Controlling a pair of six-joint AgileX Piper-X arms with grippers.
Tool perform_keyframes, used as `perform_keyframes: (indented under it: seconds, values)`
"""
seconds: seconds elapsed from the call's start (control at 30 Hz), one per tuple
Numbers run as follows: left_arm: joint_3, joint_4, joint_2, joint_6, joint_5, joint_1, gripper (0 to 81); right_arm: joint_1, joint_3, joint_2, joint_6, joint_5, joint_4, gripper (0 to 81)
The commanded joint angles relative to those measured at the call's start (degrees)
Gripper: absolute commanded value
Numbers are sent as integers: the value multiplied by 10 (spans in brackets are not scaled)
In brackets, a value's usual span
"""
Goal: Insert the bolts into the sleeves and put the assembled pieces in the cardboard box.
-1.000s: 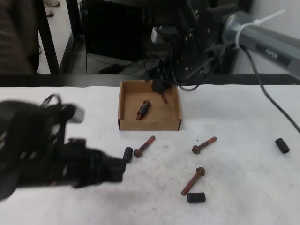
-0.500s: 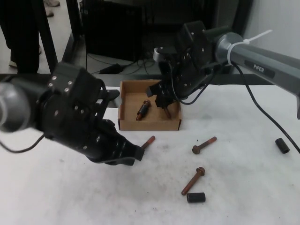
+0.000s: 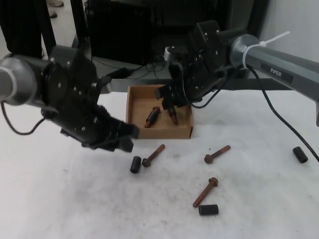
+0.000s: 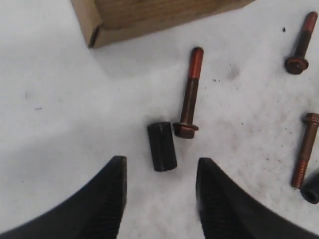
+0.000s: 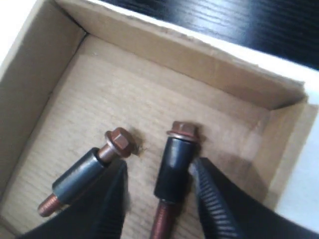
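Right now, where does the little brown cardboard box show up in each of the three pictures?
High view: the brown cardboard box lies beneath the right claw.
Left wrist view: one corner of it, beyond the left claw.
Right wrist view: its floor and walls, around two sleeved copper bolts.
Shared landmark: the bare copper bolt pointing at the box, in high and left wrist views.

Left arm: comes in from left of box (image 3: 159, 132), wrist angled down. Left gripper (image 4: 160, 169) low, just front-left of box, fingers spread wide. Right arm: extends in from right of box, wrist bent down. Right gripper (image 5: 162, 199) inside box, right side, fingers parted.
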Motion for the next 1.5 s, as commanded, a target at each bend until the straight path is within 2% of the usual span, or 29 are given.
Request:
perform_keyframes:
  seconds: [0.0, 0.33, 0.73, 0.83, 1.0, 1.47]
  values:
    - [-38, 16, 14, -1, 1, 0, 426, -3, -6, -4, 8, -14, 26, 417]
    - [-88, 67, 79, -3, 4, 0, 426, -19, -6, -20, -1, -100, 96, 417]
    - [-89, 56, 88, -11, 8, -26, 426, -24, -1, -80, -34, -123, 91, 417]
    - [-89, 53, 88, -15, 5, -28, 426, -22, 16, -98, -43, -129, 91, 394]
    - [-89, 53, 88, -15, 4, -29, 426, -23, 72, -138, -72, -171, 91, 354]
    - [-90, 61, 107, -31, 0, -36, 426, -23, 297, -300, -115, -175, 44, 354]
